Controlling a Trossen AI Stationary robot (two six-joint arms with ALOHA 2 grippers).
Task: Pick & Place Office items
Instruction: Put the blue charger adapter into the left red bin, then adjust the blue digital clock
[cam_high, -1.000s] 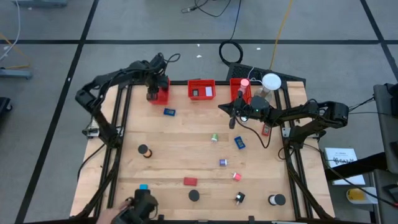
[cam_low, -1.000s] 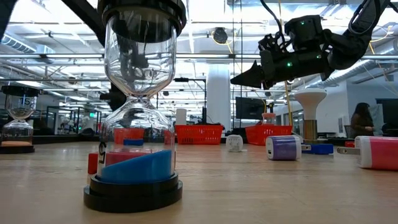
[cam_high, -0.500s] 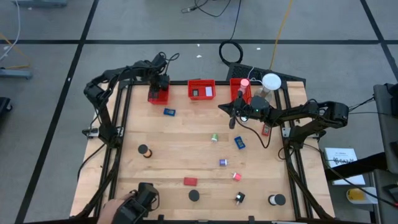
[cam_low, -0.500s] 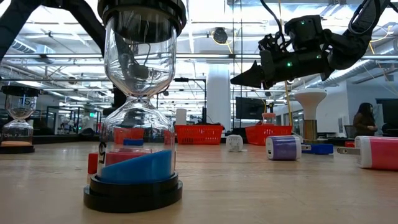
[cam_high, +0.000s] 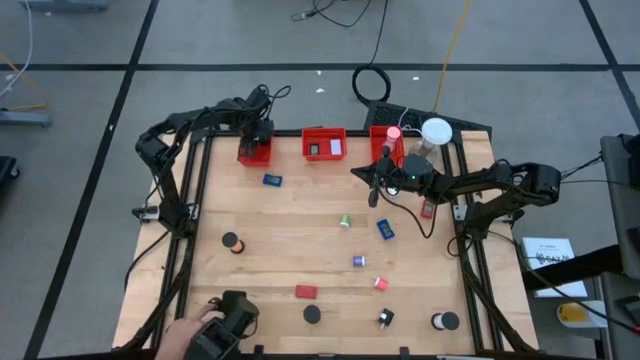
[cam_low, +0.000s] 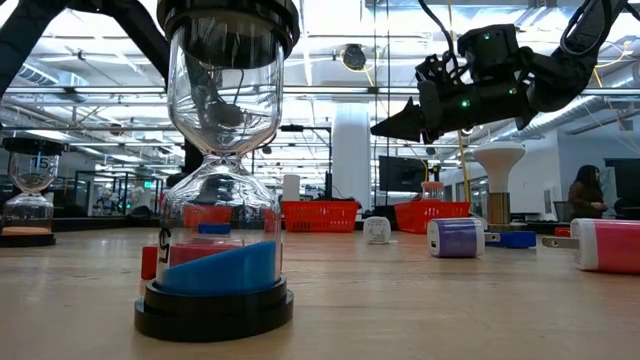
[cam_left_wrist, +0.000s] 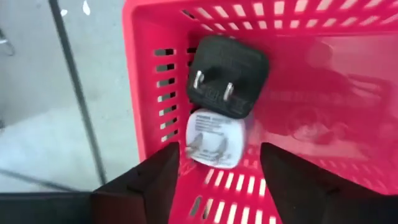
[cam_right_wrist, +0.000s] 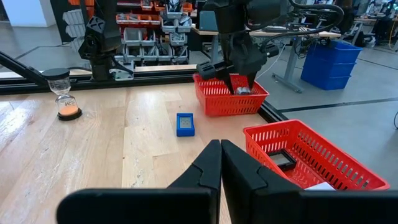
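Office items lie scattered over a pale wooden table (cam_high: 290, 250): a blue block (cam_high: 272, 180) toward the far left, a second blue block (cam_high: 386, 229), a green bit (cam_high: 345, 221) and a purple bit (cam_high: 359, 261) about the middle, a pink bit (cam_high: 381, 284) and a red block (cam_high: 305, 292) nearer the front edge, black-capped hourglasses (cam_high: 232, 242) on the left side and by the front edge, and a black clip (cam_high: 385, 319) near the front right.

Three red slotted plastic bins stand along the far edge. The left claw (cam_high: 254, 138) hangs over the far-left bin (cam_high: 254, 155), its fingers (cam_left_wrist: 149, 180) apart and holding nothing. Below them, inside that bin (cam_left_wrist: 298, 74), lie a black plug adapter (cam_left_wrist: 227, 76) and a white plug adapter (cam_left_wrist: 215, 138), touching each other.

The right claw (cam_high: 373, 180) hovers above the table near the far right bin, its fingers pressed together and empty. A white round lamp (cam_high: 435, 132) stands at the far right corner. A person's hand (cam_high: 190, 328) rests at the front left edge beside a black device.

These pieces look light, rigid and small. Flat discs would likely slip under a pinch and suit a grip across their edges; blocks offer parallel sides to close on. The hourglasses look fragile.
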